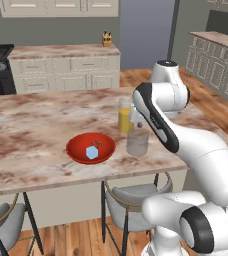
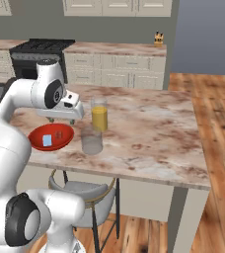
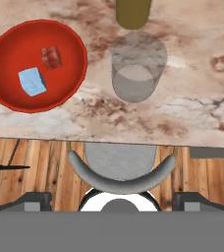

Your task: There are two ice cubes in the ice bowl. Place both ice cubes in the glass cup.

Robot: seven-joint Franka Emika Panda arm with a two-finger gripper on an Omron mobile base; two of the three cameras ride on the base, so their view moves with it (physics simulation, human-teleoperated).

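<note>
Ice cubes: pale blue one [image 3: 32,81] and reddish-brown one [image 3: 51,57] both in red ice bowl [image 3: 6,93], near worktop [image 3: 197,98] front edge. Glass cup [image 3: 136,74] just right of bowl, apart. Orange-juice glass [image 3: 132,12] behind cup. Gripper [image 3: 112,199] above front edge, fingers wide apart, holding nothing.

Hand view: ice bowl [image 3: 6,86] on counter [image 3: 197,98], both ice cubes [image 3: 32,81] inside; glass cup [image 3: 135,73] at bowl's 3 o'clock, apart; juice glass [image 3: 132,12] at cup's 12 o'clock; stool [image 3: 119,170] at cup's 6 o'clock
</note>
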